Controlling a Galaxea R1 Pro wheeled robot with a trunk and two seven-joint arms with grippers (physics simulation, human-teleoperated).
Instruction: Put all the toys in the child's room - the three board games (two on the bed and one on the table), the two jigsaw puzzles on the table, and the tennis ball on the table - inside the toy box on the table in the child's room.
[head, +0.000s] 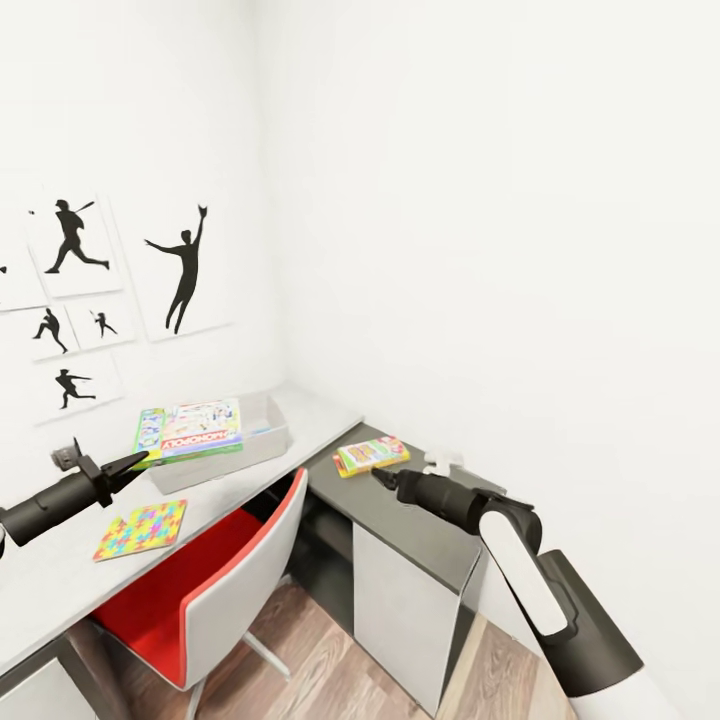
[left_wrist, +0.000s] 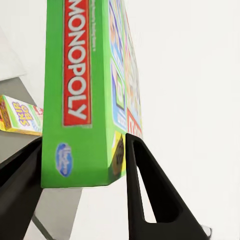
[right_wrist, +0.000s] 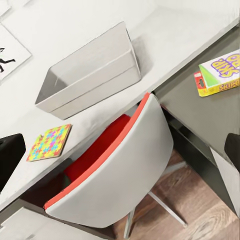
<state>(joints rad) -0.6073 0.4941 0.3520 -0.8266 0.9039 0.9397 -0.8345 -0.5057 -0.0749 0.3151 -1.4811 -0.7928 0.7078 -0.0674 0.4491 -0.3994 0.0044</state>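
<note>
My left gripper (head: 132, 462) is shut on the edge of a green Monopoly board game (head: 192, 430), holding it roughly flat over the grey toy box (head: 232, 462) on the pale table (head: 50, 575). The left wrist view has the game (left_wrist: 80, 90) clamped between both black fingers (left_wrist: 145, 185). One jigsaw puzzle (head: 141, 528) lies on the table in front of the box. A second board game (head: 371, 455), yellow and red, lies on the lower dark desk section, just beyond my open right gripper (head: 379, 478). In the right wrist view the toy box (right_wrist: 90, 75) looks empty.
A red and white chair (head: 230, 580) is tucked under the table between my arms. A small white object (head: 441, 462) lies on the dark desk (head: 420, 530) by the wall. Silhouette posters (head: 185, 265) hang on the left wall. Wood floor lies below.
</note>
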